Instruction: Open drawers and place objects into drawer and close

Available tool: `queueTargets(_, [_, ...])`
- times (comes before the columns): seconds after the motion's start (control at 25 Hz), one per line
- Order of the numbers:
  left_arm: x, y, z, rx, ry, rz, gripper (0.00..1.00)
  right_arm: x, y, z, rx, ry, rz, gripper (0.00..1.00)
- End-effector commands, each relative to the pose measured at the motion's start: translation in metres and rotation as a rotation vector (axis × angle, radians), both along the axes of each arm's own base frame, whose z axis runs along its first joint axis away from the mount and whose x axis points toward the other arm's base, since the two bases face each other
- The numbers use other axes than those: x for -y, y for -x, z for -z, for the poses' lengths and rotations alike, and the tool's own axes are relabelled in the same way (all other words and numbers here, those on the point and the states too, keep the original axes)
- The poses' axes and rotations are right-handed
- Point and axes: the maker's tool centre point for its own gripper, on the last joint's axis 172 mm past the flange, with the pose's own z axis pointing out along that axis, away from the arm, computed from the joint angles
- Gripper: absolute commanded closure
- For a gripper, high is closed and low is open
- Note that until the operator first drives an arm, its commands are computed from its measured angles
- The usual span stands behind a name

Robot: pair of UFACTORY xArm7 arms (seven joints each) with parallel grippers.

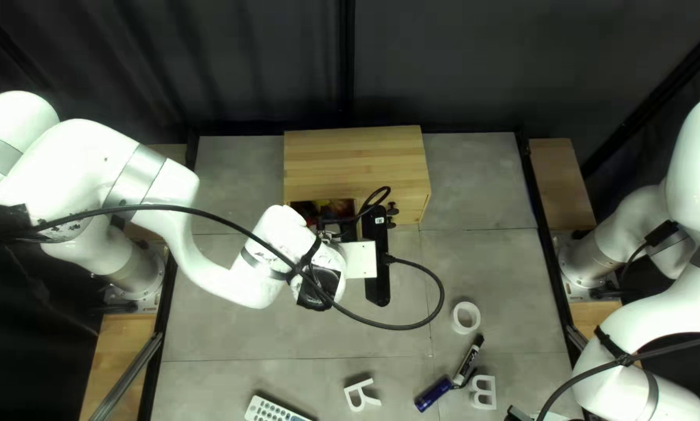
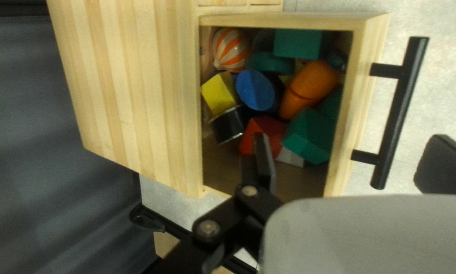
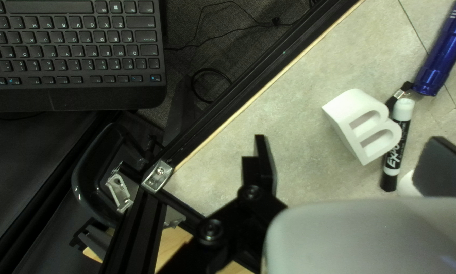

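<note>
Both open wide: left end effector [image 1: 319, 290], near centre of top left view, straddles drawer handle [image 2: 399, 114]; right end effector [image 3: 349, 139] gapes empty above bench [image 3: 304, 122].

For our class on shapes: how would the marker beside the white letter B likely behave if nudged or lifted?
The marker would probably roll if pushed sideways, since its barrel looks round, though the letter B close beside it might stop it one way. Its straight, slim body suggests something stiff and light that keeps its shape when lifted.
</note>
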Motion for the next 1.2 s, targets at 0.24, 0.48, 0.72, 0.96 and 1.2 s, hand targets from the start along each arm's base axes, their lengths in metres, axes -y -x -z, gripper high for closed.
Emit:
queueTargets(0.24, [-0.009,0.001,0.007,-0.014,-0.044,0.042,0.00,0.000,0.000,0.000,0.000,0.000,0.000,0.00])
queueTargets(0.48, [-0.024,0.001,0.017,-0.025,-0.084,0.039,0.00,0.000,0.000,0.000,0.000,0.000,0.000,0.00])
queueTargets(0.72, [-0.033,0.004,0.014,-0.030,-0.104,0.026,0.00,0.000,0.000,0.000,0.000,0.000,0.000,0.00])
queueTargets(0.96, [-0.039,0.005,0.012,-0.031,-0.118,0.022,0.00,0.000,0.000,0.000,0.000,0.000,0.000,0.00])
queueTargets(1.2, [-0.043,0.003,0.011,-0.031,-0.131,0.020,0.00,0.000,0.000,0.000,0.000,0.000,0.000,0.00])
